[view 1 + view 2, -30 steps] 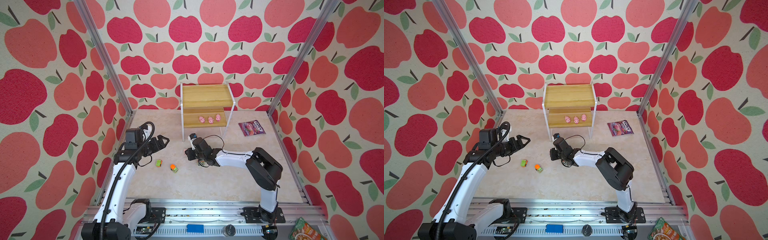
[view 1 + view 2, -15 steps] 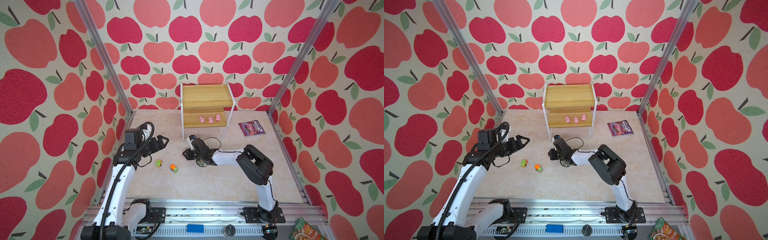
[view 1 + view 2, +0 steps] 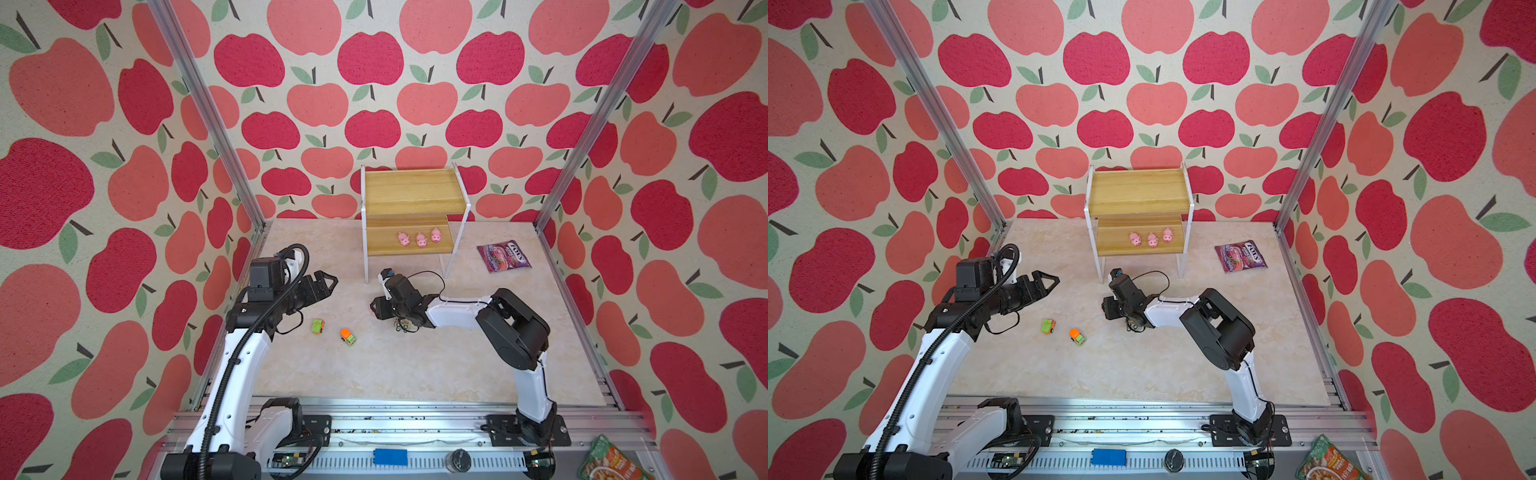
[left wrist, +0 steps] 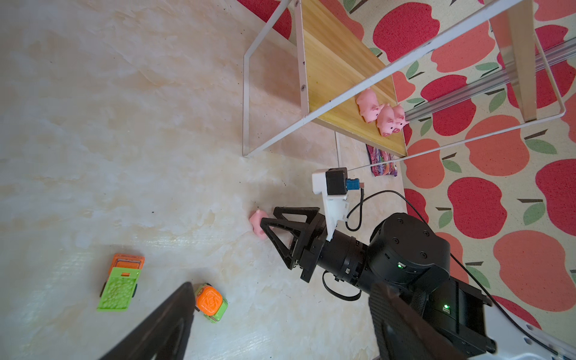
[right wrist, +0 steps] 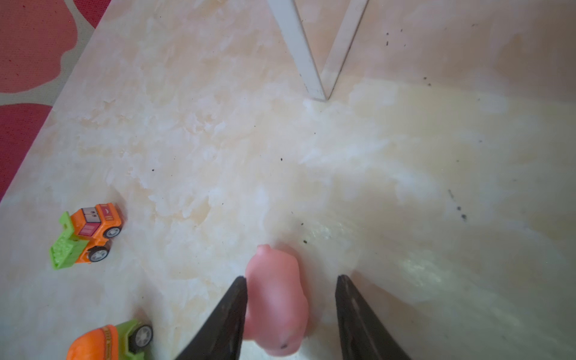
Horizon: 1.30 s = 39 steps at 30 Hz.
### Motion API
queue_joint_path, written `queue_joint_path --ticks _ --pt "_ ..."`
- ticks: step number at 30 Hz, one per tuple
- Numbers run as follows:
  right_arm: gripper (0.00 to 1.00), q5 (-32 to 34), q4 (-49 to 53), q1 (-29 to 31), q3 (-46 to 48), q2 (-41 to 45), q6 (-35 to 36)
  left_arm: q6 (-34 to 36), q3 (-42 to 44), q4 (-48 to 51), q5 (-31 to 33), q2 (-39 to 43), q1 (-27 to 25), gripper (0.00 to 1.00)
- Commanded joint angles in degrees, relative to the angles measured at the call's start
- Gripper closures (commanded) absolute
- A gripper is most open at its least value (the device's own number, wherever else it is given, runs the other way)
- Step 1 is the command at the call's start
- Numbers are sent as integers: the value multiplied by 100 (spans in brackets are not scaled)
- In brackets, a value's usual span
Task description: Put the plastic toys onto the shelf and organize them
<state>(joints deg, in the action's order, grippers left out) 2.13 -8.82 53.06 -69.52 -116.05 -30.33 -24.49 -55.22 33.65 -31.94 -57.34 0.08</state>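
The shelf stands at the back with three pink pigs in a row on its lower board. A fourth pig lies on the floor between the fingers of my right gripper. The jaws are apart: one finger rests against the pig, the other stands clear of it. In both top views the right gripper sits low, in front of the shelf's left leg. A green car and an orange car sit on the floor to the gripper's left. My left gripper hovers open and empty above the cars.
A purple candy bag lies flat to the right of the shelf. The shelf's white leg stands just beyond the floor pig. Apple-patterned walls close in on three sides. A snack packet lies outside the front rail.
My right gripper's jaws have stayed apart near the floor pig, and the right arm's elbow has swung a little. The left arm has not moved.
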Motion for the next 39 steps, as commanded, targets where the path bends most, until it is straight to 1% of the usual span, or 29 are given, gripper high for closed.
queue_joint_path --ticks 1,3,7,11,14,21,28,32,34,39 --pt "44 349 275 -50 25 441 839 114 80 -69 64 98 -23 10" --pt "38 321 84 -50 222 605 1102 112 74 -78 57 106 -26 10" --pt "31 330 -383 42 559 803 1411 128 82 -87 74 126 -25 9" --pt "29 585 -454 309 530 719 1731 131 90 -78 101 132 -25 9" --pt "29 806 -372 474 393 523 1843 140 91 -73 101 135 -25 9" --pt "30 1167 -323 578 345 246 1701 142 97 -87 74 111 -25 9" --pt "34 1149 -294 557 239 60 1635 143 92 -87 65 110 -25 9" --pt "39 1038 -278 531 141 -55 1544 138 94 -86 74 113 -25 9" --pt "40 993 -312 513 149 -90 1494 139 86 -85 74 113 -25 9" --pt "46 956 -252 504 79 -196 1456 144 73 -95 48 97 -8 9"
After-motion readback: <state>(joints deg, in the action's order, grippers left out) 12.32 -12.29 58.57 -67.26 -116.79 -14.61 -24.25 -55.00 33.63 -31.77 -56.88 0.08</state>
